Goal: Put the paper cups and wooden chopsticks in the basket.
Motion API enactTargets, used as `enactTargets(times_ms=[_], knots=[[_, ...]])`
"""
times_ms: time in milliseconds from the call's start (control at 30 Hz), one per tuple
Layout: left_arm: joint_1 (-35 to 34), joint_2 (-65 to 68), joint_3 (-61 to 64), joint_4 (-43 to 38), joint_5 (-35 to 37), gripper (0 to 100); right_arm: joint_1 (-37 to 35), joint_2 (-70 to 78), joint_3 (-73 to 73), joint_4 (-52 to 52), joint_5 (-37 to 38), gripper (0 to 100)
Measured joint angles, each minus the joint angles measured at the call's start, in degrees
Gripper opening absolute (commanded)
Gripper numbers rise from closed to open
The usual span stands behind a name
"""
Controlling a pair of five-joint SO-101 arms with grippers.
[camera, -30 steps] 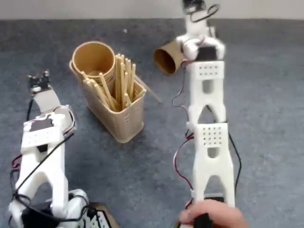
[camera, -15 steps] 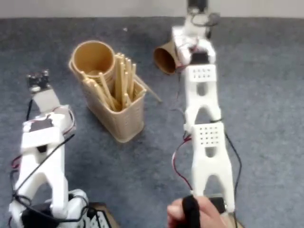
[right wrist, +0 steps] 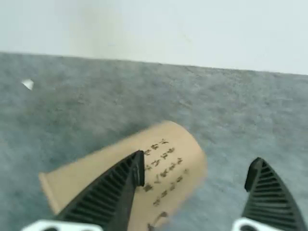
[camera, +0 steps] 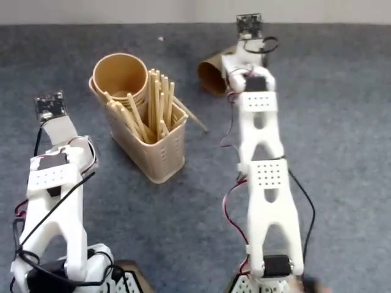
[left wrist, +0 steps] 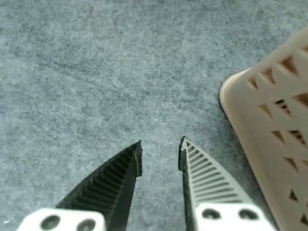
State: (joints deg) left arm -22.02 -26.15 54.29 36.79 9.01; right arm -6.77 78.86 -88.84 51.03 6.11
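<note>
Already in the basket (camera: 160,160): nested paper cups (camera: 120,74) plus wooden chopsticks (camera: 157,104). Left to bag: another cup (camera: 211,76), lying at the back, just right of the middle, beneath wide-apart right jaws. Left jaws slightly parted, empty.

the surface (camera: 342,122) is grey, felt-like cloth, matt with a short rough nap. the basket (camera: 160,160) is smooth beige plastic with a faint sheen. inside the basket, the upright paper cups are matt brown paper and the chopsticks (camera: 160,104) are pale bare wood. beside the basket, the lying paper cup (right wrist: 168,159) is the same matt paper. the left claw (left wrist: 160,154) has ribbed plastic fingers, one black and one white. the right claw (right wrist: 198,159) shows ribbed black plastic.
</note>
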Motion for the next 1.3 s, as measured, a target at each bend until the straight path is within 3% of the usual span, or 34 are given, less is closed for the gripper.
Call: enactTargets(times_ms=[233, 333, 400, 633, 1000, 1300], knots=[[0.0, 0.0, 0.0, 0.0, 0.0, 15, 13.5, -0.4, -5.5, 29.8, 1.4, 32.8], [0.0, 0.0, 0.0, 0.0, 0.0, 15, 19.3, -8.4, -5.6, 43.2, 1.4, 32.8], [0.0, 0.0, 0.0, 0.0, 0.0, 15, 21.6, -15.1, -5.7, 46.9, 1.4, 32.8], [0.0, 0.0, 0.0, 0.0, 0.0, 15, 21.5, -25.4, -6.3, 49.1, 1.4, 33.1], [0.0, 0.0, 0.0, 0.0, 0.0, 15, 19.1, -4.6, -7.0, 42.1, 4.6, 33.2], [0.0, 0.0, 0.0, 0.0, 0.0, 15, 19.1, -2.7, -8.1, 44.0, 4.6, 32.9]])
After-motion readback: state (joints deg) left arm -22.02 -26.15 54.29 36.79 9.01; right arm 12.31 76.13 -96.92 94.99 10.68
